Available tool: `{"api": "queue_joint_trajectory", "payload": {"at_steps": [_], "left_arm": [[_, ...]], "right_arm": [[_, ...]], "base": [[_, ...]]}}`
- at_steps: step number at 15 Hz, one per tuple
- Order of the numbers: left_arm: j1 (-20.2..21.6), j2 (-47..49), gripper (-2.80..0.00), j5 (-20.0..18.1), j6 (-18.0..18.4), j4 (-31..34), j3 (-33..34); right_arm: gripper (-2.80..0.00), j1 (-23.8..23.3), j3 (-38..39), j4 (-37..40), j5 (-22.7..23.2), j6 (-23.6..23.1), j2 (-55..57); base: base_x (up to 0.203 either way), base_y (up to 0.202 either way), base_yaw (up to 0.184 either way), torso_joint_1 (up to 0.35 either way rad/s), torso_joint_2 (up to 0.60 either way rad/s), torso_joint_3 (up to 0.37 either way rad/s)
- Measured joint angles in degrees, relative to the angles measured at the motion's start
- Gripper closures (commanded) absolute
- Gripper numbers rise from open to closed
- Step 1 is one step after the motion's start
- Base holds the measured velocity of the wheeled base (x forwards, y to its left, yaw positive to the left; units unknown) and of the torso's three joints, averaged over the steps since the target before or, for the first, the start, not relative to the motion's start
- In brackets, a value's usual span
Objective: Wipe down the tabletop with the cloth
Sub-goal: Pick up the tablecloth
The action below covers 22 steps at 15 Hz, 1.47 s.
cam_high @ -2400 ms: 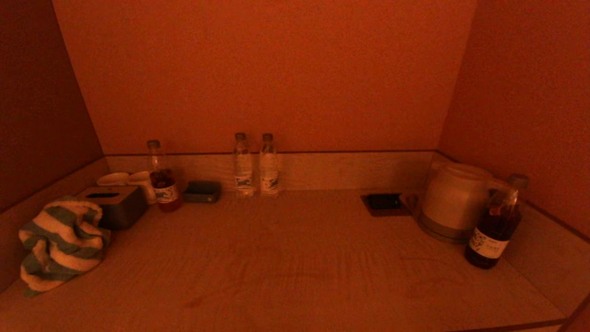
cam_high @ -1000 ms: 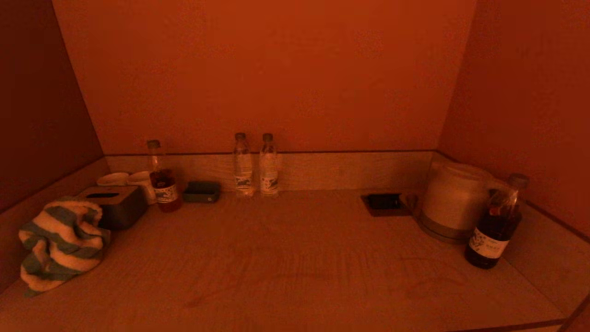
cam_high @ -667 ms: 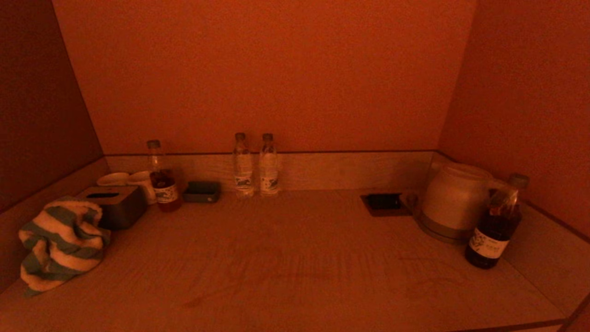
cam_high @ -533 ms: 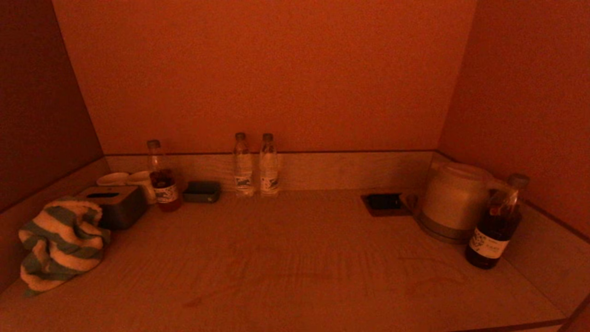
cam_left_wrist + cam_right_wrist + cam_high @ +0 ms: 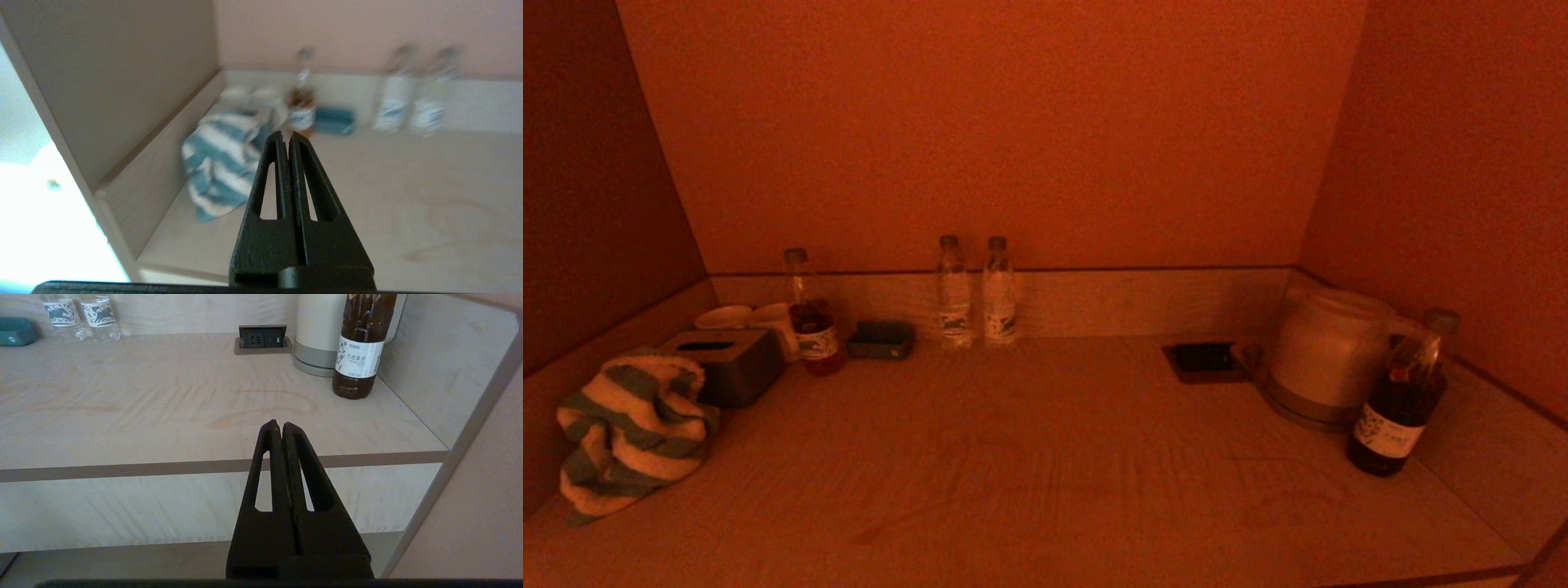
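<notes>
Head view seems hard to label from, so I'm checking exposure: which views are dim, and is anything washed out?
Head view: dim, but the striped cloth by the left wall is readable. Left wrist view: bright, with a washed-out white patch outside the alcove; left gripper jaws together. Right wrist view: evenly lit tabletop, no glare; right gripper jaws together.

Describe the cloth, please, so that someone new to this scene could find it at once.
Start at the left wall of the wooden alcove. The cloth lies crumpled on the tabletop against it, just in front of the grey tissue box. It is the only soft, striped thing there, blue-green and white.
</notes>
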Motion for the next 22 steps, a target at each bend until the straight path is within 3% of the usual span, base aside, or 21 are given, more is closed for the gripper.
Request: {"api": "queue_joint_trajectory", "payload": {"at_steps": [5, 15, 22], "left_arm": [[0.59, 24.28, 0.00, 6.51, -0.58, -0.39, -7.63], [9.07, 70.54, 0.00, 20.07, -1.40, -0.50, -23.44], [9.93, 79.58, 0.00, 19.50, -3.44, -0.40, -27.83]], "right_arm": [[0.00, 0.00, 0.00, -0.02, 0.01, 0.00, 0.00], [0.00, 0.00, 0.00, -0.02, 0.03, 0.00, 0.00], [0.00, 0.02, 0.00, 0.04, 0.01, 0.00, 0.00]], "base": [[0.000, 0.000, 0.000, 0.000, 0.00, 0.000], [0.000, 0.000, 0.000, 0.000, 0.00, 0.000], [0.000, 0.000, 0.000, 0.000, 0.00, 0.000]]}}
